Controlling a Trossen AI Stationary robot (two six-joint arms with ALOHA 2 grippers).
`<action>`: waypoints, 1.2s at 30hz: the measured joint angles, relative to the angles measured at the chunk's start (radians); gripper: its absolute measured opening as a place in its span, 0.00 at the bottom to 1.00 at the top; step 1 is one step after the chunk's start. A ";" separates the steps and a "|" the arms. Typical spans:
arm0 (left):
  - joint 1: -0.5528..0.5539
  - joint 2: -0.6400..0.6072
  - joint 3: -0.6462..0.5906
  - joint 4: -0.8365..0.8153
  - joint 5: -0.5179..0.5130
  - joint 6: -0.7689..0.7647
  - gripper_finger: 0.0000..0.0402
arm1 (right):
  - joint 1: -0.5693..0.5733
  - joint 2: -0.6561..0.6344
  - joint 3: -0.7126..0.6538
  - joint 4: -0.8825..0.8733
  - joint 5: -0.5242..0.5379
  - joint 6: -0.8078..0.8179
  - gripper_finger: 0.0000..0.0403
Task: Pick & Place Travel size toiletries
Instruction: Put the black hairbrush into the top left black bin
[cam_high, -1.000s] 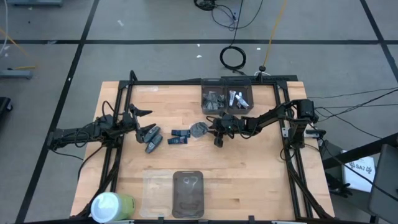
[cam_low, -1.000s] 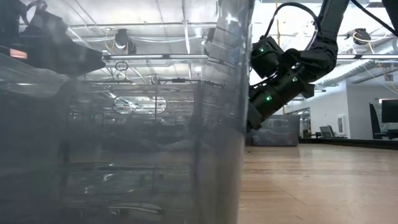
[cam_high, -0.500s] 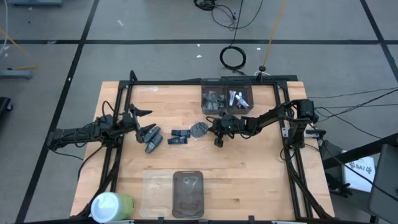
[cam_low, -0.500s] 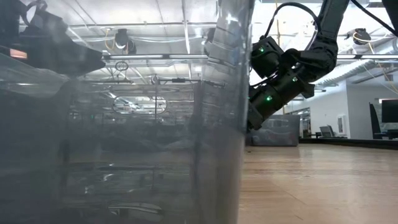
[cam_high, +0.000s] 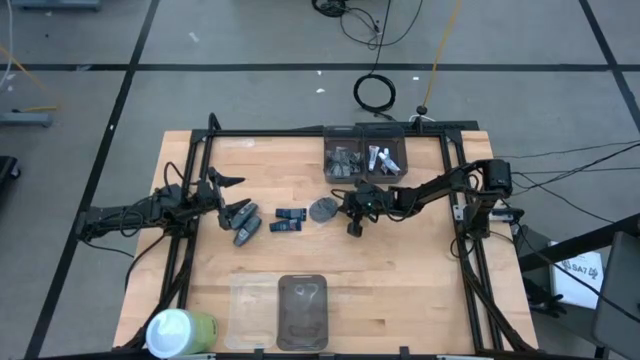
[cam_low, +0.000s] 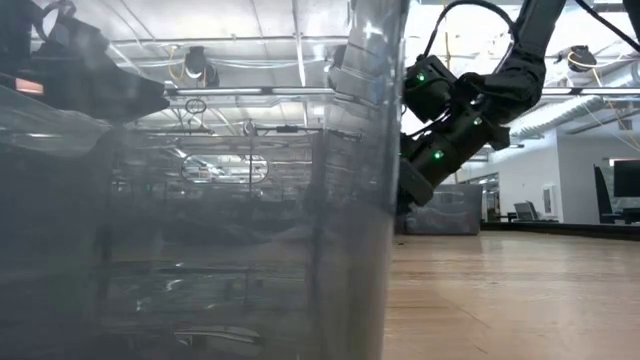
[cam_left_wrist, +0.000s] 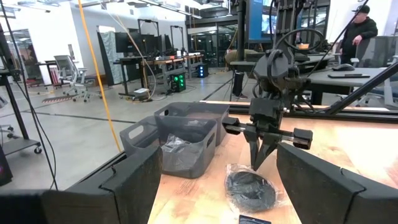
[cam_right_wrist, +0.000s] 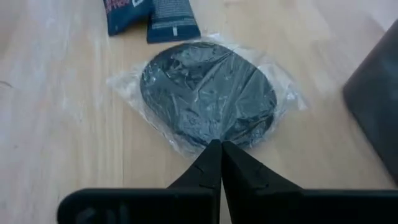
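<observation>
- Pinching the clear wrap at the edge of the dark round packet (cam_right_wrist: 208, 93) with my right gripper (cam_right_wrist: 217, 149) — fingers fully together, packet at mid-table.
- Packet lies just beside two dark blue packs (cam_high: 288, 219), near the two grey bins (cam_high: 363, 160) at the far edge.
- My left gripper (cam_high: 232, 197) sits spread wide over the table's left side — nothing in it, grey bottles (cam_high: 244, 224) just beside it.

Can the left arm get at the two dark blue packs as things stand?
Probably yes. The left gripper is open just beside the dark blue packs, with bare table between. The right gripper, fingers shut at the round packet, stays beyond them.
</observation>
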 joint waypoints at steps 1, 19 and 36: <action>0.000 0.000 0.000 0.000 0.000 0.000 0.77 | 0.000 -0.005 0.001 -0.016 0.000 0.000 0.00; 0.000 0.000 0.000 0.000 0.000 0.000 0.77 | 0.000 -0.217 -0.018 -0.175 0.001 -0.010 0.00; 0.000 0.000 0.000 0.000 0.000 0.000 0.77 | 0.000 -0.449 -0.219 0.009 0.001 0.000 0.00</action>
